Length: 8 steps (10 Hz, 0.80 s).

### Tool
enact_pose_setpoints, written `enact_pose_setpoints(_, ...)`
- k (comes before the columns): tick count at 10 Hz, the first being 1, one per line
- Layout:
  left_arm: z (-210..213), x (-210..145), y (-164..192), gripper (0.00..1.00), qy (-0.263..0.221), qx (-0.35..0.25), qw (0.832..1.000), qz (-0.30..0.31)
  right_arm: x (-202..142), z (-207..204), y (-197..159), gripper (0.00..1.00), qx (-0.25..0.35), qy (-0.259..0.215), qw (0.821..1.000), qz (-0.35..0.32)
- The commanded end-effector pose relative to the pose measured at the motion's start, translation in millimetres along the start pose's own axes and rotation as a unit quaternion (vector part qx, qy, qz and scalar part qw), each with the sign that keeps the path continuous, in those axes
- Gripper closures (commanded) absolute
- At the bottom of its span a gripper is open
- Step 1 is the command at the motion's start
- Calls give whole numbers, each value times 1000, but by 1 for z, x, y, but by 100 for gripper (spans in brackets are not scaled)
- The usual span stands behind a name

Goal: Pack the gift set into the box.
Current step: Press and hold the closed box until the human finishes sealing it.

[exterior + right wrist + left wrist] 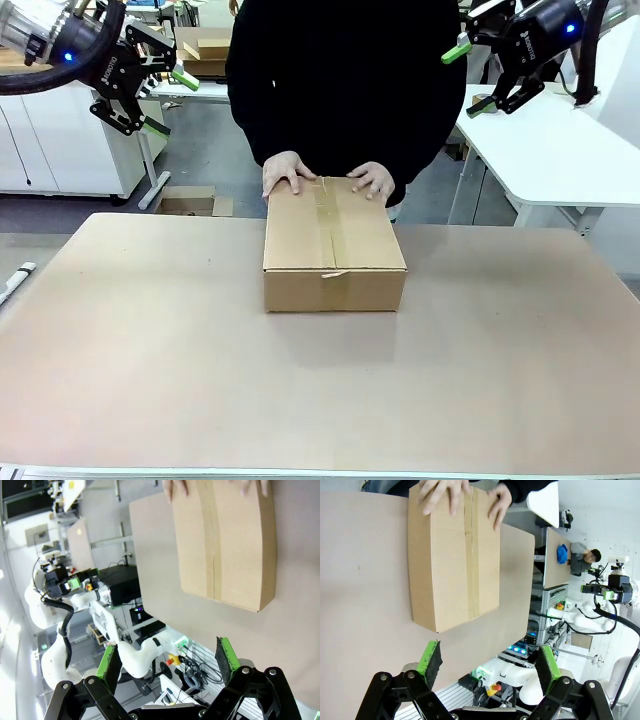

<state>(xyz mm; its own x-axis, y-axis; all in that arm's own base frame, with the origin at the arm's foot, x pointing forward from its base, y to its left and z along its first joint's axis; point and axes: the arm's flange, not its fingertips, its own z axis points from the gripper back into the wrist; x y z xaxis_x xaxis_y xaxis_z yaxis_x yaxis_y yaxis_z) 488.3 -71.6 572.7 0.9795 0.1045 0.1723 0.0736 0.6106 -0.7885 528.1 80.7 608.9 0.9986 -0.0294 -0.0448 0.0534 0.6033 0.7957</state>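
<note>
1. Front view first: the box (335, 245) sits on the bench (150, 360), about midway between the left and right edges and closer to the far edge than the near one.
2. All the top flaps are folded down flat, and a tan tape strip (330, 215) runs along the middle seam from the far side to the near side.
3. A person in a dark top (345, 80) stands at the far edge. One hand (288, 172) and the other hand (373, 180) are pressed flat on the far end of the box top, one on each side of the seam.
4. The left tool (170, 103) hangs up high over the far-left corner of the bench, well away from the box. Its jaws are spread wide with nothing between them.
5. The right tool (468, 77) does the same over the far-right corner: up in the air, fingers apart, nothing held.
6. Left wrist view: the green pads (431, 657) stand far apart, and the box lies beyond them with both hands on its far end.
7. Right wrist view is the same deal: wide gap between the fingers, with the taped box top beyond them, well apart from the tool.
</note>
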Motion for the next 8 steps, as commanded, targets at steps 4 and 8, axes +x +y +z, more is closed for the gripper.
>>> enact_pose_setpoints(4,2,-2,-1,0,3,3,1000,3,-1,0,2,0,-6,-5,1000,-6)
enact_pose_setpoints(8,2,-2,-1,0,3,3,1000,3,-1,0,2,0,-6,-5,1000,-6)
